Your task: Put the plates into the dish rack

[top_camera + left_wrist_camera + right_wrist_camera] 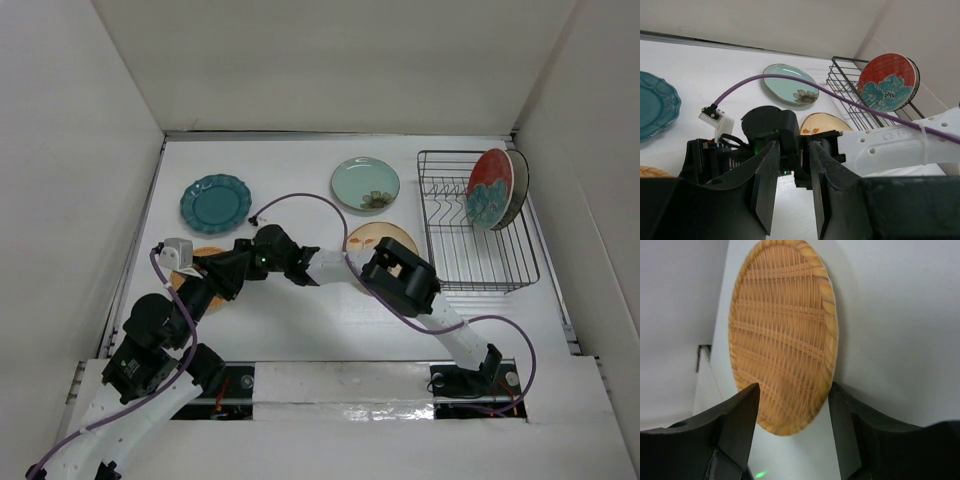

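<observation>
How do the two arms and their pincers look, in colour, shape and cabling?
Both the left arm and the right arm have white links between bulky black joints. The right arm's white link shows small round holes. A purple cable runs along each arm. The left pincer and the right pincer each have two flat black fingers that taper to the tips.

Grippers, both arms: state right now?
Left gripper: open, holding nothing.
Right gripper: open, facing the orange plate, not gripping it.
</observation>
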Available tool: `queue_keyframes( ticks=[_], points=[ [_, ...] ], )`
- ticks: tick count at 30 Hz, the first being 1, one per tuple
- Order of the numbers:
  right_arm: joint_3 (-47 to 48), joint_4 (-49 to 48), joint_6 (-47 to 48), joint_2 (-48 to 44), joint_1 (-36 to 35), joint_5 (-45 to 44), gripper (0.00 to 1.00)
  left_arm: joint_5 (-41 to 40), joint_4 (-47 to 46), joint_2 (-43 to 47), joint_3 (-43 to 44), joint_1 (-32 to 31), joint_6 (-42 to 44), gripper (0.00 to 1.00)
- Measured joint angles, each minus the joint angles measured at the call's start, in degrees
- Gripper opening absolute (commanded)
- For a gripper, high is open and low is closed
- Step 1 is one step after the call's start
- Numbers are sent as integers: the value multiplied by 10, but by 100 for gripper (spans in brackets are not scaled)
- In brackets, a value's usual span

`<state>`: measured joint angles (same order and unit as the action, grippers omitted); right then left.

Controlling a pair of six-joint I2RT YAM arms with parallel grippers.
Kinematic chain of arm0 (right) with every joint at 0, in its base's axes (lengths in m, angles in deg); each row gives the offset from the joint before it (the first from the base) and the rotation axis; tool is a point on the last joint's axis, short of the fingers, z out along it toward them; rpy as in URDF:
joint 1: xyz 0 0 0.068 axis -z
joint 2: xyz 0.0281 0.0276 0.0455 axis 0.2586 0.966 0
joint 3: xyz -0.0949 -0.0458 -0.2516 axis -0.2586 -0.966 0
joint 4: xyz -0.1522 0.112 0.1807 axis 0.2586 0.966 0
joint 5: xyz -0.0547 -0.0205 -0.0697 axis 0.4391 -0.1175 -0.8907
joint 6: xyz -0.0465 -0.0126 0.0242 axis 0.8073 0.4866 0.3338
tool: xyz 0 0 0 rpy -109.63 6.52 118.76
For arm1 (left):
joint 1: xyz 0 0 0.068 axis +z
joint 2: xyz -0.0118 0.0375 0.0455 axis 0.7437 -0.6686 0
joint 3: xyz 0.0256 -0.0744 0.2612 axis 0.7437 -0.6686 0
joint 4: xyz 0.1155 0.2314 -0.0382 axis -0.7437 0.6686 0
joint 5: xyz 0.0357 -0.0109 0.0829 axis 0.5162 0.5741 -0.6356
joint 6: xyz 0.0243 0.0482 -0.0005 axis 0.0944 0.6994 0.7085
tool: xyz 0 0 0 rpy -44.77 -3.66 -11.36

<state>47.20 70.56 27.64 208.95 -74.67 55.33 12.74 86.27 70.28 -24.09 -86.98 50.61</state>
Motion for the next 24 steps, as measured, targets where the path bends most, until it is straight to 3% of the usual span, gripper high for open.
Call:
queue_keyframes(
  ticks=[4,5,9,12,17,24],
  points=[
    [4,-16,-44,13,0,-3,45,2,0,0,0,0,0,28],
    [4,-16,-52,15,0,-6,32,3,0,0,0,0,0,28],
    [-6,-20,-88,19,0,-18,2,11,-1,0,0,0,0,28],
    [-26,-47,-104,14,0,-21,0,14,-1,0,0,0,1,28],
    [-137,-103,-105,-47,0,-17,0,14,-1,0,0,0,1,29],
    [-278,-52,-9,-251,31,-58,0,19,-1,9,0,0,1,30]
  ],
)
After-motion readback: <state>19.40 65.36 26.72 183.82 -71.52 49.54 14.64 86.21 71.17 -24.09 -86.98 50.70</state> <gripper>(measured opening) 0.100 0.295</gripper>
